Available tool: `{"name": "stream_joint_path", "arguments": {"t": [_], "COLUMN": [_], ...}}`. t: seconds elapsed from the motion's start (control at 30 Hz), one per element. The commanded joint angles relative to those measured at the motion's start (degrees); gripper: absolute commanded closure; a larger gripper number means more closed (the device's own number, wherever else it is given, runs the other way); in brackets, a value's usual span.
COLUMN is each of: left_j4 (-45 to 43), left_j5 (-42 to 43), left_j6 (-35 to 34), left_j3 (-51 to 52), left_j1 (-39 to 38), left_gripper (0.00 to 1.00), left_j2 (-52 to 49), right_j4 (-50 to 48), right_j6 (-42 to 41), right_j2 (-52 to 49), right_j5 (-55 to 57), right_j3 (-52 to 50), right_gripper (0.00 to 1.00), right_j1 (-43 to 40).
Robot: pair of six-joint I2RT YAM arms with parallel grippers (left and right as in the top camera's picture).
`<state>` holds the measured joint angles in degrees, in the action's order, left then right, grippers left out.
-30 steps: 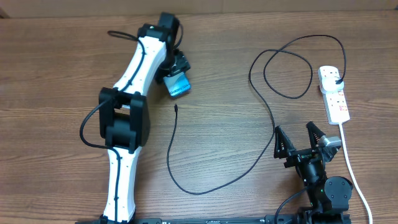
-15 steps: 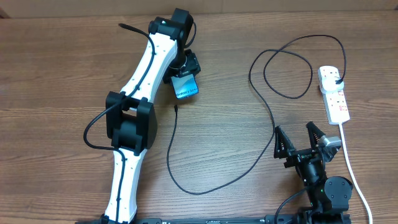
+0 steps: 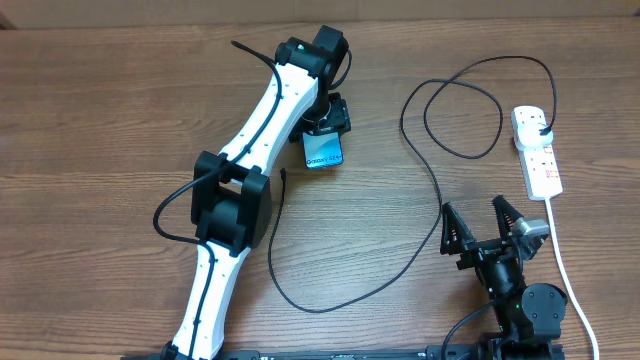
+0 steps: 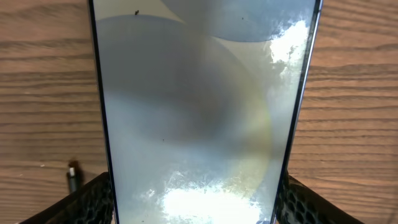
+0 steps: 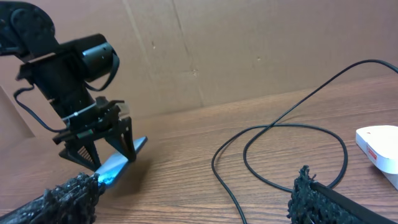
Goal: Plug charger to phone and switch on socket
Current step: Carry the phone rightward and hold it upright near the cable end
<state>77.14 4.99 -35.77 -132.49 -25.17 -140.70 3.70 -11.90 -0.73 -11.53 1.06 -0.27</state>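
Observation:
My left gripper (image 3: pixel 325 130) is shut on the phone (image 3: pixel 322 154), whose light blue screen with "Galaxy" text faces up, held just above the table at upper centre. The phone fills the left wrist view (image 4: pixel 199 112), its sides between my two fingers. The charger (image 3: pixel 436 180) is a thin black cable looping from the socket (image 3: pixel 537 150) at the right down across the table; its connector tip (image 3: pixel 285 173) lies just left of the phone and shows in the left wrist view (image 4: pixel 73 176). My right gripper (image 3: pixel 482 228) is open and empty near the front right.
The socket's white cord (image 3: pixel 562 260) runs down the right edge toward the front. A cardboard wall (image 5: pixel 249 43) stands behind the table in the right wrist view. The charger's loops (image 5: pixel 280 149) lie ahead of my right gripper.
My left gripper has carried the phone to the right and slightly forward, from just beyond the connector tip to right of it. The right arm has not moved.

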Motion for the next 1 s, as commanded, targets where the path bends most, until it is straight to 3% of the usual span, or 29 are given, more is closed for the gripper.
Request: {"name": "stream_joint_path", "arguments": {"t": [0.0, 0.63, 0.97], "left_j4": [0.0, 3.82, 6.21], "left_j5": [2.38, 12.94, 17.79], "left_j6": [1.09, 0.96, 1.51], "left_j3": [-1.57, -1.57, -2.32], "left_j1": [-0.44, 1.18, 4.87], "left_gripper": [0.48, 0.5, 0.59], "left_j2": [-2.47, -2.56, -2.54], "right_j4": [-0.33, -0.33, -0.33], "right_j6": [0.33, 0.33, 0.33], "right_j2": [0.57, 0.57, 0.57], "right_j5": [0.55, 0.55, 0.55], "right_j3": [-0.63, -0.63, -0.63], "right_gripper": [0.0, 0.0, 0.0], "right_j1": [0.22, 0.22, 0.22]}}
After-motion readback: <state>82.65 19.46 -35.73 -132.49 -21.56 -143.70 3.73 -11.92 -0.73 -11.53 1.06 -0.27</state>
